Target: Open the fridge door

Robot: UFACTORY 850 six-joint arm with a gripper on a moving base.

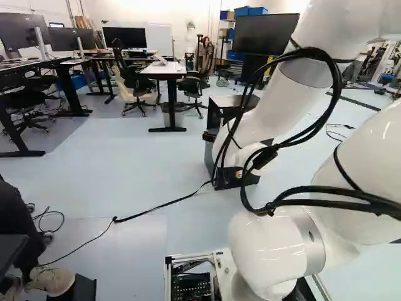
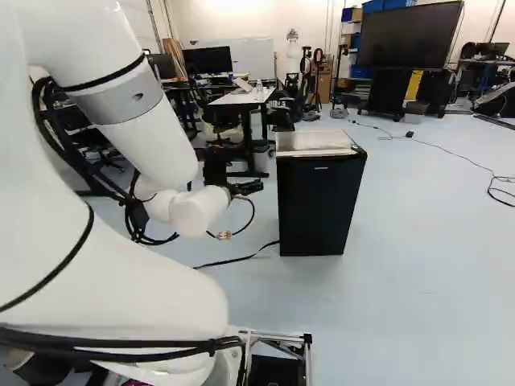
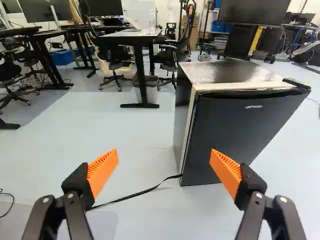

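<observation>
In the right base view my gripper (image 2: 248, 187) is held out in the air beside the small black fridge (image 2: 318, 201), on its left. The wrist view has the gripper (image 3: 165, 159) wide open, its two orange pads apart and nothing between them. Ahead of it, mostly toward one finger's side, the fridge (image 3: 182, 115) stands on the floor. Its dark door (image 3: 235, 132) looks shut, with a pale strip along its top edge and a black piece at the far top corner. No contact between fingers and fridge is visible. My arm hides much of the fridge in the left base view.
A black cable (image 3: 142, 192) runs over the floor to the fridge's foot. Behind stand a white-topped desk (image 1: 164, 69), chairs, a bin and a large screen (image 2: 409, 36). A person's shoe (image 1: 53, 280) shows near the base in the left base view.
</observation>
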